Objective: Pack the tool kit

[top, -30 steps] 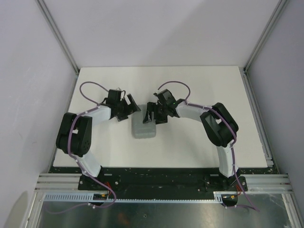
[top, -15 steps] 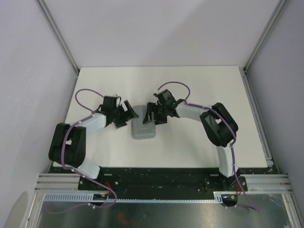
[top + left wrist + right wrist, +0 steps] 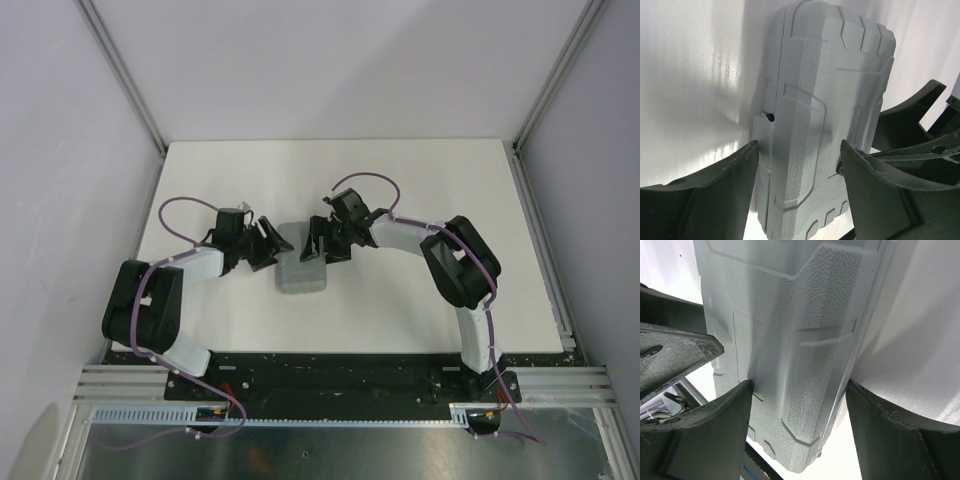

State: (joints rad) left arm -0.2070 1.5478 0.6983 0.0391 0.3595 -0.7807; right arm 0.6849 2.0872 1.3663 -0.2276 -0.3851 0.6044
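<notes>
The tool kit's grey case (image 3: 302, 274) lies shut and flat in the middle of the white table. No orange-and-black tools show. My left gripper (image 3: 274, 242) is partly open at the middle of the case's left edge. In the left wrist view the case (image 3: 810, 115) lies between and beyond the spread fingers of that gripper (image 3: 799, 150). My right gripper (image 3: 316, 243) is astride the middle of the case's right edge. In the right wrist view the case (image 3: 800, 330) fills the gap of that gripper (image 3: 797, 390), one finger over the lid and the other beside the case's edge.
The white table (image 3: 420, 180) is boxed in by grey walls and aluminium posts (image 3: 120, 70). A black rail (image 3: 340, 372) runs along the near edge where both arm bases stand. Purple cables loop above each wrist.
My left arm has folded its elbow outward to the left, and its gripper has come slightly nearer and lower beside the case. The right arm and the case have not moved.
</notes>
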